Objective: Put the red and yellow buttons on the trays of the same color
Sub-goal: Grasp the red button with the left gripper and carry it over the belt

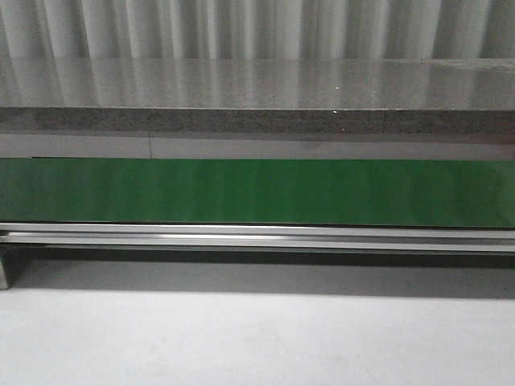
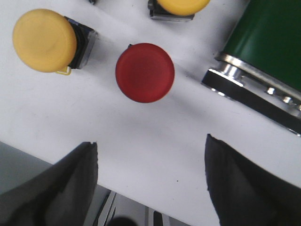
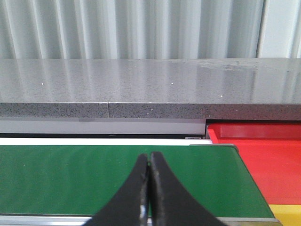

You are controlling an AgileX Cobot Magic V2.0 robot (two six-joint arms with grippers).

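While left hand [image 2: 150, 181] gapes, red button [image 2: 145, 72] ahead.

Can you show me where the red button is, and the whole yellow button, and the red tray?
red button [image 2: 145, 72], left wrist view, middle of its round cap.
yellow button [image 2: 44, 40], left wrist view, middle of its cap.
red tray [image 3: 268, 157], right wrist view, its bare floor.

Green conveyor belt [image 1: 257, 193] with a silver metal frame [image 1: 257, 236]. Grey speckled stone ledge [image 1: 257, 121] beneath a pale, vertically ribbed wall [image 1: 257, 28]. White table [image 2: 141, 136] carrying 1 red button [image 2: 145, 72] and 2 yellow buttons [image 2: 44, 40] [image 2: 183, 5], the first on a black-and-silver base. Red tray [image 3: 268, 160]; yellow tray [image 3: 288, 215] at its edge. Both the left pincer [image 2: 150, 183] and the right pincer [image 3: 150, 188] are black.
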